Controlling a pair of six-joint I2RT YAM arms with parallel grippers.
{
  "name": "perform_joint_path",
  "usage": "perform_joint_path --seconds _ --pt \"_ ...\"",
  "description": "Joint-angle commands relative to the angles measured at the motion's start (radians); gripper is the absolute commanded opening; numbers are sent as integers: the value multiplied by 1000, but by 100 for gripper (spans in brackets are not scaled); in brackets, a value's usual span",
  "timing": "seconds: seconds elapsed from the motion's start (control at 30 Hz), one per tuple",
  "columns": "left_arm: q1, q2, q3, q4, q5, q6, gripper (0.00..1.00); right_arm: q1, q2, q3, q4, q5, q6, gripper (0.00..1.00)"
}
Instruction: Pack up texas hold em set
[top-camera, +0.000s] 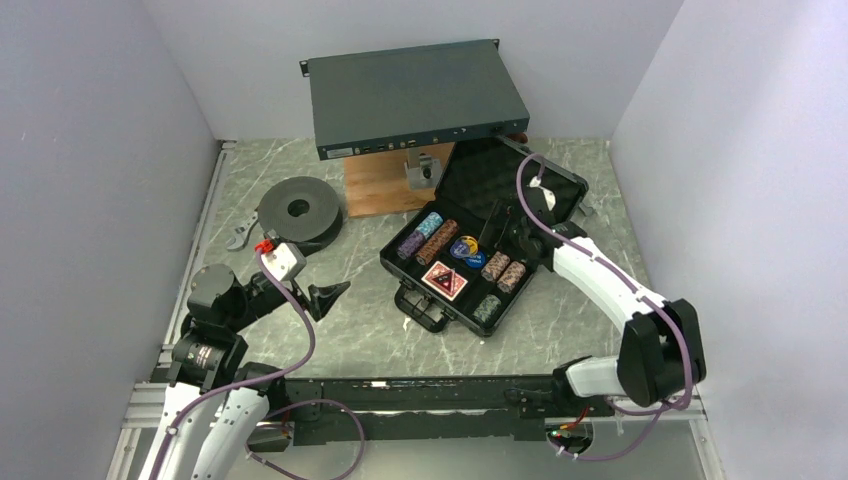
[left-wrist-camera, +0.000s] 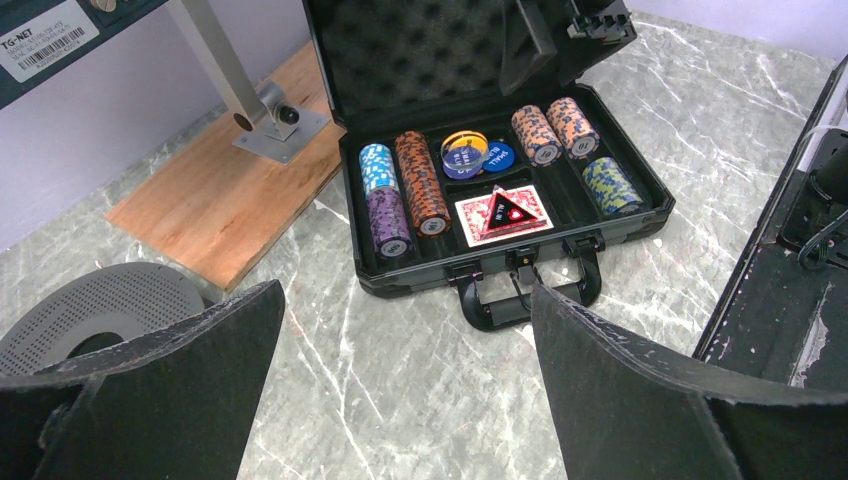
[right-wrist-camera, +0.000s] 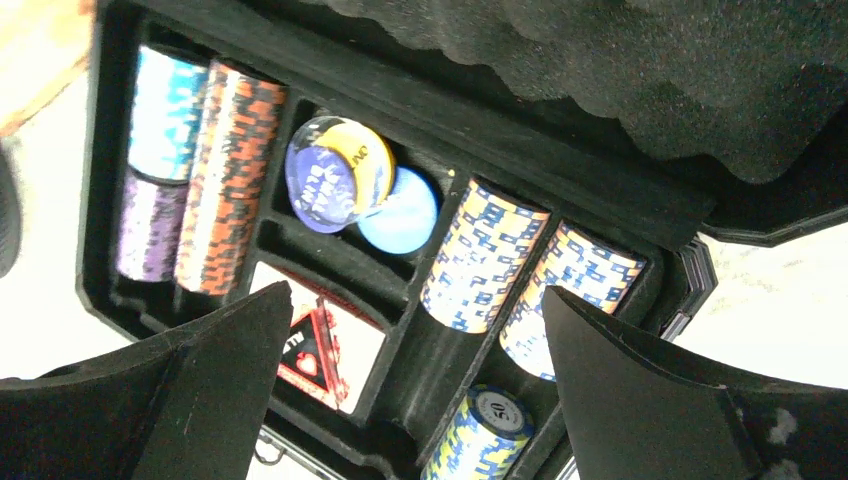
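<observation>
Nearest the arm bases, the left fingers (left-wrist-camera: 160, 390) hover high over the marble desk (left-wrist-camera: 400, 400), spread wide with nothing between them. They point toward the black case (left-wrist-camera: 400, 278), which lies open mid-desk and well apart from them, its handle (left-wrist-camera: 525, 300) on the near side. In the tray's near centre compartment sits a red-backed deck (left-wrist-camera: 468, 222) with the red-black triangle (left-wrist-camera: 503, 210) lying on it. Just behind are the round buttons (left-wrist-camera: 465, 150), a yellow-and-blue one leaning on a plain blue one. The chip rolls (left-wrist-camera: 420, 182) fill the side compartments: blue, purple and a long orange-black roll on the left, two orange rolls and a blue-yellow one on the right. The right fingers (right-wrist-camera: 650, 390) hang above the tray, released and holding nothing. The foam-lined lid (top-camera: 488, 180) stands raised at the far side. Left of it lies a wooden board (top-camera: 375, 190) under a grey box (top-camera: 415, 95). A dark spool (top-camera: 298, 210) lies left of the board.
</observation>
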Motion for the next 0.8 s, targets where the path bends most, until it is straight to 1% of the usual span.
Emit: perform_joint_path --seconds 0.0,0.17,0.23,0.27,0.33,0.4,0.43,0.5,0.57,0.63,0.67,0.77 --pt "3 9 12 38 4 -13 100 0 -95 -24 68 -29 -80 98" --pt "3 19 11 39 -4 -16 100 13 -212 -70 144 -15 -112 100" --pt "3 29 8 45 -31 -27 100 16 -277 -98 175 0 -117 100" --pt "3 40 6 47 -69 -37 100 18 -308 -112 185 18 -114 100" --pt "3 67 10 42 -194 -82 100 19 -364 -138 194 78 -104 100" --pt "3 113 25 24 -314 -139 100 19 -413 -152 187 143 -99 100" --pt "3 141 39 10 -358 -190 100 18 -433 -157 184 177 -98 100" --pt "3 215 79 -40 -457 -263 100 18 -468 -163 182 216 -103 100" --pt "5 299 127 -117 -522 -325 100 18 -504 -171 191 229 -114 100" --pt "5 366 167 -177 -536 -383 100 19 -541 -187 211 239 -127 100" --pt "6 381 160 -169 -521 -424 100 19 -556 -197 226 246 -133 100" --pt "5 371 56 -45 -458 -569 98 19 -589 -202 259 270 -147 100"
